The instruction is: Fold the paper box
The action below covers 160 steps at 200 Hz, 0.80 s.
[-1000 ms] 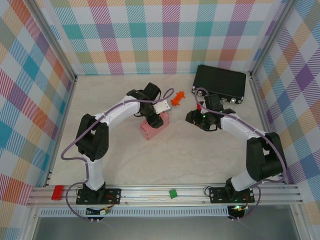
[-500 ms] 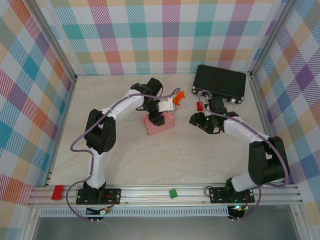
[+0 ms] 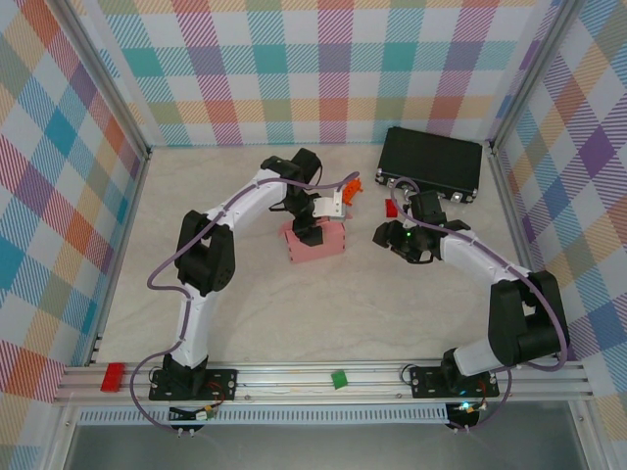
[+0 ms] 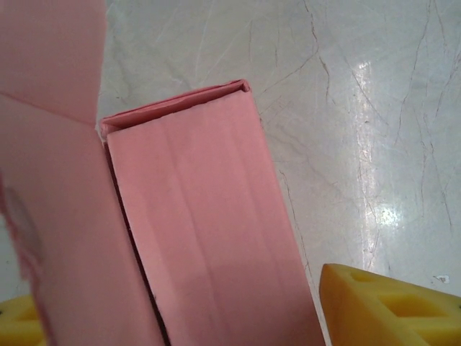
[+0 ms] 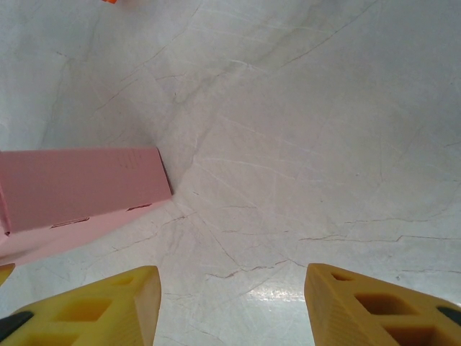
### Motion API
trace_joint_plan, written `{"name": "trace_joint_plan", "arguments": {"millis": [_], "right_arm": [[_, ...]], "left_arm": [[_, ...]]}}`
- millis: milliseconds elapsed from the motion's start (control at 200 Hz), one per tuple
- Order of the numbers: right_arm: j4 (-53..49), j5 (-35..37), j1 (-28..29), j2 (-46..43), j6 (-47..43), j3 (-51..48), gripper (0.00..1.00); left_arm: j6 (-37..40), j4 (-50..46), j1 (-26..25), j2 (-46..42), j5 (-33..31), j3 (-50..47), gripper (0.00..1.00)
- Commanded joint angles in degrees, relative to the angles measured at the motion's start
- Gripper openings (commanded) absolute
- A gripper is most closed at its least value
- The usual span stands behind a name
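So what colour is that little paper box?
The box is plain light pink, clearest in the left wrist view.

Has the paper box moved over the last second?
Yes. In the top view the paper box has shifted slightly right and away from the arm bases, ending a little closer to the black case.

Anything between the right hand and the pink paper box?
Nothing. In the right wrist view, the stretch from the right hand to the paper box is bare table. The top view shows the same gap.
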Motion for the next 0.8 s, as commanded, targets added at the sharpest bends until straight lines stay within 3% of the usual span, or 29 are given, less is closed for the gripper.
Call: {"name": "trace_joint_plan", "arguments": {"millis": [0,225,315,345,510,615,795], "right_arm": [[-0.12,-0.81,-0.50,0.25,-0.33,0.03,0.56],[1.32,-2.60,-0.50,1.75,-1.30,1.12,0.56],[1.56,-3.57,-0.50,2.36,-2.38,2.15,0.56],[1.62,-3.91,-0.50,2.60,-2.82,2.52,0.56],[2.40,-6.27,-0.50,3.94,-5.18,4.79,0.56],[3.65,-8.66,-0.50,4.41,-7.10,5.96,0.57],[5.28,-12.69,-0.50,5.42,-12.22,8.04,0.57]], "left_arm": [[0.50,-0.96,0.40,-0.58,1.28,1.34,0.72],[-3.50,1.12,0.31,-4.03,1.63,1.18,0.87],[-5.11,0.76,0.31,-5.33,2.04,2.04,0.89],[-5.71,0.90,0.31,-5.97,2.14,2.04,0.96],[-10.24,3.46,0.40,-8.84,2.53,1.85,1.00],[-19.97,9.55,0.87,-11.39,-0.10,0.84,1.00],[-45.71,26.93,2.29,-23.03,-7.84,-10.26,0.96]]}}
